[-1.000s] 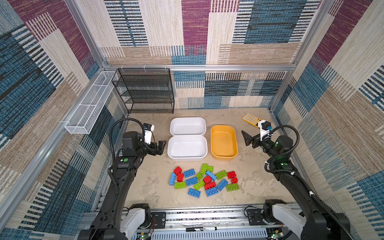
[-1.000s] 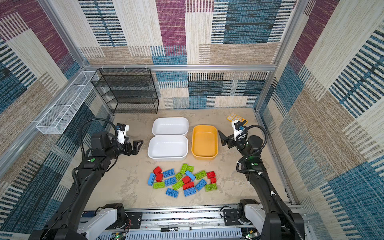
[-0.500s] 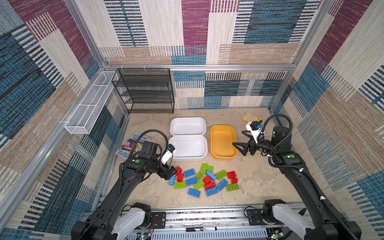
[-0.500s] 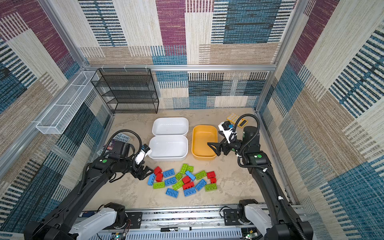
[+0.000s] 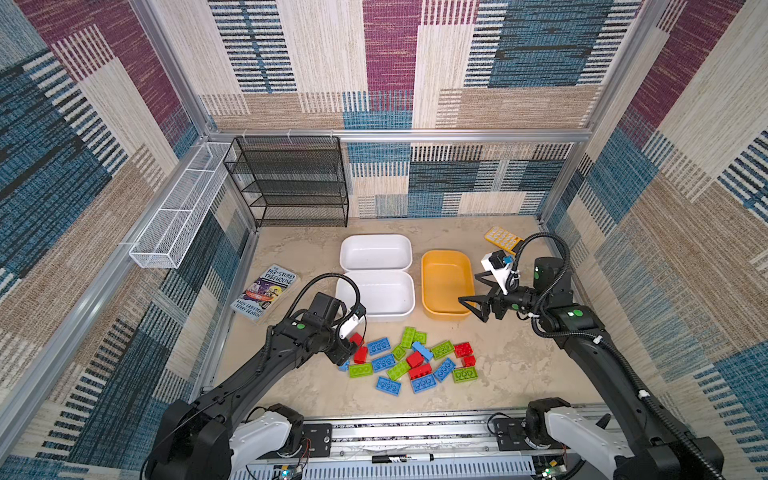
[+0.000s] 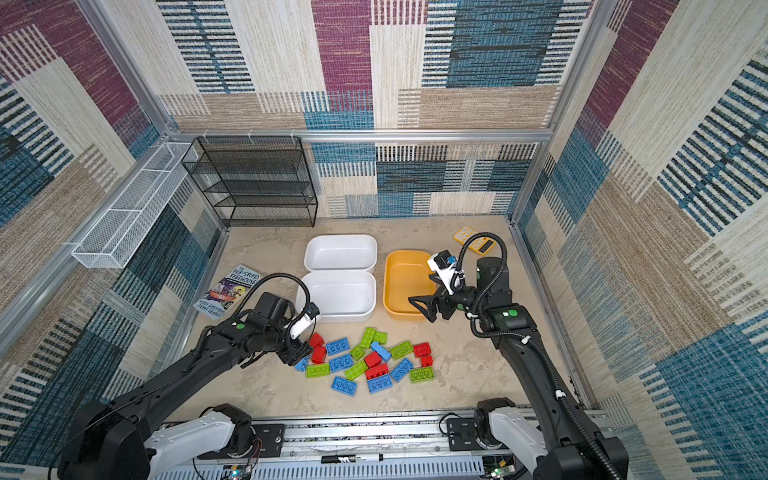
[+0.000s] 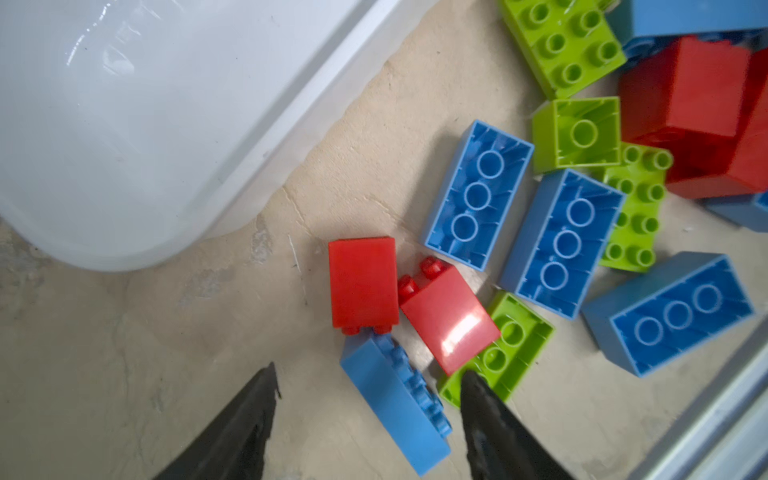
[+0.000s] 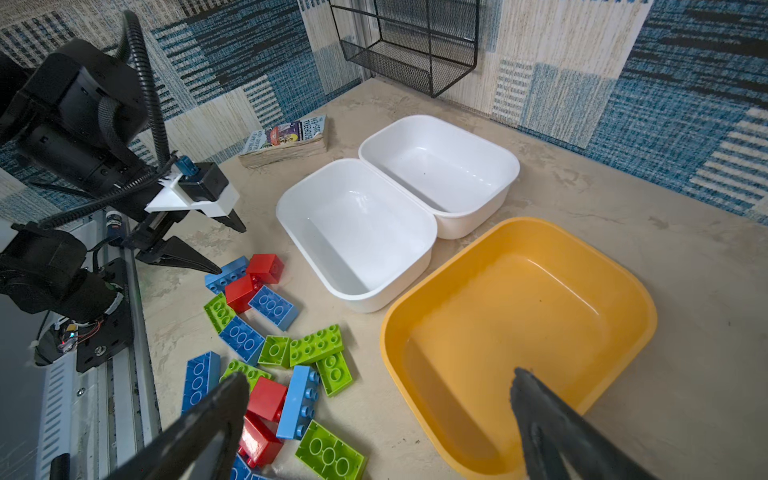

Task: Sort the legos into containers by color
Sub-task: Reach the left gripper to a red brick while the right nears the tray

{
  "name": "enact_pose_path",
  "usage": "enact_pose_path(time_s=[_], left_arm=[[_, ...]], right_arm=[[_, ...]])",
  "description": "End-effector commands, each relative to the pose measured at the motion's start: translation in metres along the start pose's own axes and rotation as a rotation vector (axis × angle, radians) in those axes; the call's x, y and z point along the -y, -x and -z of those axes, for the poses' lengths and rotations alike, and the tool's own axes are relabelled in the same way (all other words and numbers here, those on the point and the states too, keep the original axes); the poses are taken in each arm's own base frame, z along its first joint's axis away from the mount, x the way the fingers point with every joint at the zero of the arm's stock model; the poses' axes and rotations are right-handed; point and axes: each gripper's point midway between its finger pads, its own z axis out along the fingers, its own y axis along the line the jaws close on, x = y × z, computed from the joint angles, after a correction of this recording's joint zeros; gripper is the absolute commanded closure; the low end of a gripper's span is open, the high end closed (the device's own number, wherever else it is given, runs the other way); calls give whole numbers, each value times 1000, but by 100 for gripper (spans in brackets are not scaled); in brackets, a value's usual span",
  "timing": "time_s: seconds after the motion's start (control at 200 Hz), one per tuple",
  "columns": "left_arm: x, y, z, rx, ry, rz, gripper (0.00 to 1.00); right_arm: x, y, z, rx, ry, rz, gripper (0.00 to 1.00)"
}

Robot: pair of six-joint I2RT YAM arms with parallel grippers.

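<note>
Left gripper (image 5: 344,356) low at left edge of legos (image 5: 414,358). Right gripper (image 5: 467,286) spread wide by yellow tub (image 5: 444,278).

Black mesh rack (image 5: 291,183), white wire basket (image 5: 178,210), paperback book (image 5: 266,293), perhaps a yellow calculator (image 5: 500,239)

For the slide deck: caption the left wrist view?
Left gripper open around a blue lego, red legos and white tub just beyond.
</note>
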Motion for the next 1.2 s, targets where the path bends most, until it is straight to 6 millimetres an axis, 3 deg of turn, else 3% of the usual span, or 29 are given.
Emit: enact_pose_path(time_s=[0.0, 0.215, 0.456, 0.736, 0.891, 1.192], left_arm=[[-9, 12, -8, 17, 53, 24, 30], [-9, 23, -18, 24, 85, 47, 34], [-6, 15, -32, -31, 109, 32, 39], [-9, 9, -38, -59, 132, 18, 53], [-9, 12, -35, -51, 131, 15, 52], [1, 4, -49, -116, 61, -16, 53]], right_arm=[[2, 0, 0, -2, -15, 14, 1], [3, -5, -1, -19, -27, 15, 1], [6, -7, -2, -25, -34, 17, 1], [6, -10, -3, -29, -33, 14, 1], [6, -13, -3, -36, -33, 10, 1], [5, -15, -4, -36, -29, 5, 1]])
